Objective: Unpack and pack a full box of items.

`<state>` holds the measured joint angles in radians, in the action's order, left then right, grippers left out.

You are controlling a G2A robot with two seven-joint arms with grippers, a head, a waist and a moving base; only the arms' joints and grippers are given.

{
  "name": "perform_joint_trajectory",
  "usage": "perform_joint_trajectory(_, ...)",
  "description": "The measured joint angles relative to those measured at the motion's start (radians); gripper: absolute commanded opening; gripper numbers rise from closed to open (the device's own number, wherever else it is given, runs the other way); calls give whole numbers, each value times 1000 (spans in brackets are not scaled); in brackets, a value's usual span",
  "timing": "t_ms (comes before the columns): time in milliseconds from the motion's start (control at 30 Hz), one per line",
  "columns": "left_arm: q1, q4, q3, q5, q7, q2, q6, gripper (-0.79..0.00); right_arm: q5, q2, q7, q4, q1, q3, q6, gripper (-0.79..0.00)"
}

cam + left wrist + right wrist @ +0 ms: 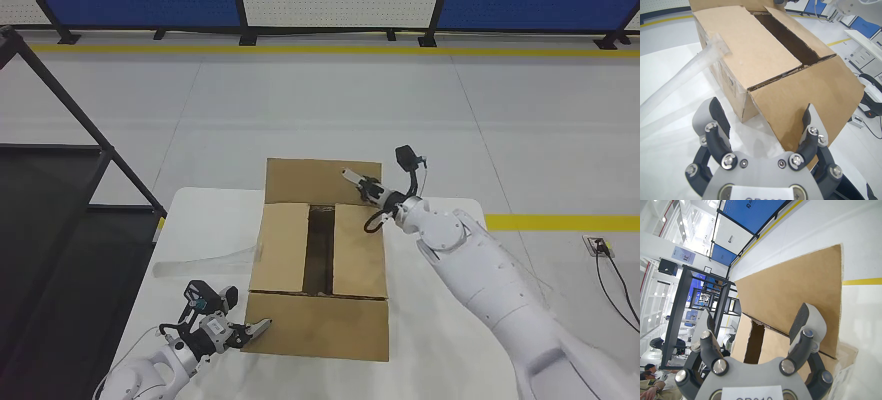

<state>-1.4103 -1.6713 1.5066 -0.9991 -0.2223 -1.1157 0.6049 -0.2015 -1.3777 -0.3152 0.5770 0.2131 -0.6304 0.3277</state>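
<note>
Sitting on table [205, 225], box [285, 250] part-open, contents hidden; left pincer [260, 327] & right pincer [348, 175] wide open, empty.

Light: bright and even; ceiling lamps [664, 219] glow overhead; floor [330, 100] evenly lit
Shadows: soft, faint beneath the box [290, 250] flap; slot between its flaps dark
Glare: white table [659, 151] washed pale
Edges: wrist views bend straight lines; yellow floor line [662, 21] bowed
</note>
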Motion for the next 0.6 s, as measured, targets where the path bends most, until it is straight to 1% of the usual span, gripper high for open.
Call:
perform_joint_trajectory(333,0,16,-13,-12,10,1,-33,0,36,-72,4,-131,-42,23,-22,0)
perform_joint_trajectory(600,7,30,-22,-12,9,2,-42,0,58,-111,-3,-216,-64,23,-26,0)
